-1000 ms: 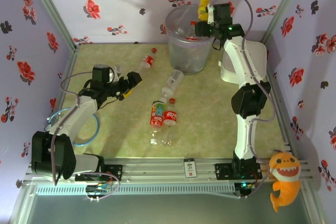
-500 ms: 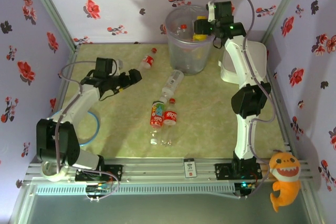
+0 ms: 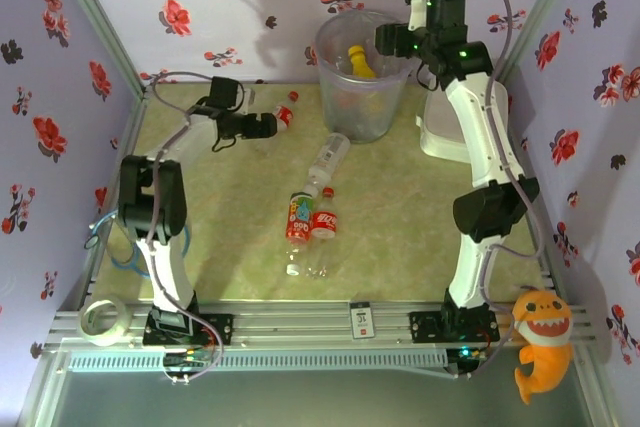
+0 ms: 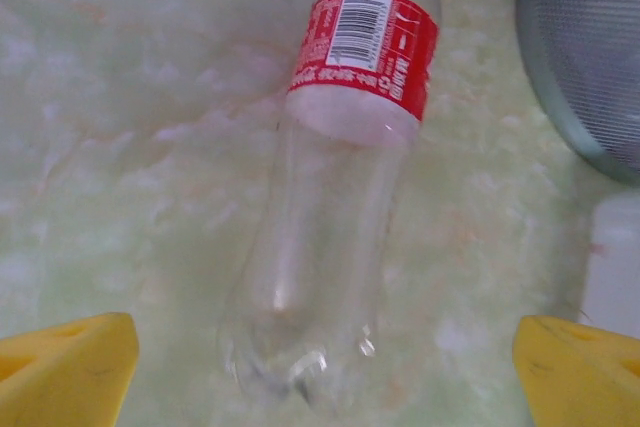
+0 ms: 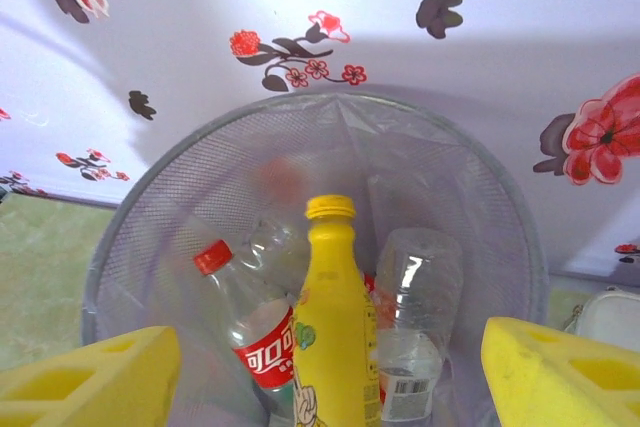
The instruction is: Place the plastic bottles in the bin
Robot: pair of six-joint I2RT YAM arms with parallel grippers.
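bin (image 3: 360, 72) sits just below and ahead of the right gripper (image 3: 390, 40), with several bottles inside. the yellow bottle (image 5: 330, 327) stands near upright in it, between a red-capped bottle (image 5: 255, 332) and a clear one. the right gripper's pads (image 5: 90, 377) stand wide on either side of it and clear of it: open, holding nothing.

left gripper (image 3: 266, 127) is open too, fingers spread. the red-label bottle (image 4: 345, 197) lies flat on the table (image 3: 200, 237) straight ahead between them, base end nearest and cap end pointing away. no contact that i can see.

the other loose bottles lie back toward the arm bases, off the left gripper's right side: a white-capped bottle (image 3: 328, 157), then a cluster (image 3: 310, 222) beyond it.

handling, my read: empty thin plastic, so very light with squashy walls. it's smooth and round, so it'll roll or squirt out of a hard pinch. the clear mid-body looks softest. i'd close across the labelled band near the shoulder, which should be stiffer, and squeeze gently.
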